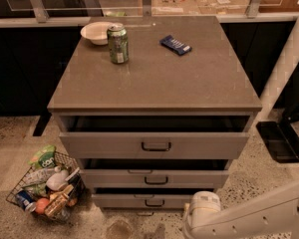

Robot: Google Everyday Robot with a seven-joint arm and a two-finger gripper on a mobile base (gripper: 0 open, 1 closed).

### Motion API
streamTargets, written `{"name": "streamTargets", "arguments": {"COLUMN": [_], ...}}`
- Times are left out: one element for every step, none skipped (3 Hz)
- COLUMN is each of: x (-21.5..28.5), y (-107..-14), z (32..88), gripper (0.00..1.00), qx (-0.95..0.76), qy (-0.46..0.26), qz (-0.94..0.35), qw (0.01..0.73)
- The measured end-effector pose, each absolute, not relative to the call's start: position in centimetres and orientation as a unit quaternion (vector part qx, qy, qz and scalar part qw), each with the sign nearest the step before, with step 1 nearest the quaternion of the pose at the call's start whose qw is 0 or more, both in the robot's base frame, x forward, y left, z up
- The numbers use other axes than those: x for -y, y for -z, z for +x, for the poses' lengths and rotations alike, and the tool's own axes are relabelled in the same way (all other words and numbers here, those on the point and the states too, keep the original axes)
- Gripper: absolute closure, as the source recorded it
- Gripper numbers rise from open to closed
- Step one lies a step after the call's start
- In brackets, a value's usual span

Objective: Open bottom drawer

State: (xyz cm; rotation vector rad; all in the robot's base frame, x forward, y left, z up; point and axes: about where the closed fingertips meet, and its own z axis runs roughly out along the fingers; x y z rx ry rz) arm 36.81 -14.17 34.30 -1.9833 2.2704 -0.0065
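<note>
The grey cabinet [154,78] has three drawer fronts, each with a small dark bar handle. The bottom drawer [124,201] is the lowest and narrowest-looking, and its handle [154,203] sits at its middle. A dark gap shows above each front. My white arm comes in from the lower right. Its gripper [190,217] is low, near the floor, in front of the bottom drawer's right end. The round white wrist [203,205] hides the gripper's tip.
A green can [118,44], a white bowl [95,32] and a blue packet [175,44] sit on the cabinet top. A wire basket of groceries [45,188] stands on the floor at the left. A black base [279,141] and a white post [289,63] stand at the right.
</note>
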Motion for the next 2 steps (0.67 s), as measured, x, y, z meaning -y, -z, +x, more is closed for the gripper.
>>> {"name": "streamTargets", "arguments": {"x": [11.52,11.08], "y": [-31.72,-31.41], "z": [36.66,37.43], "gripper": [0.0,0.0], "qx": [-0.732,-0.708], "qy": [0.001,0.015], "qz": [-0.675,-0.699], "qw": [0.088,0.104]}}
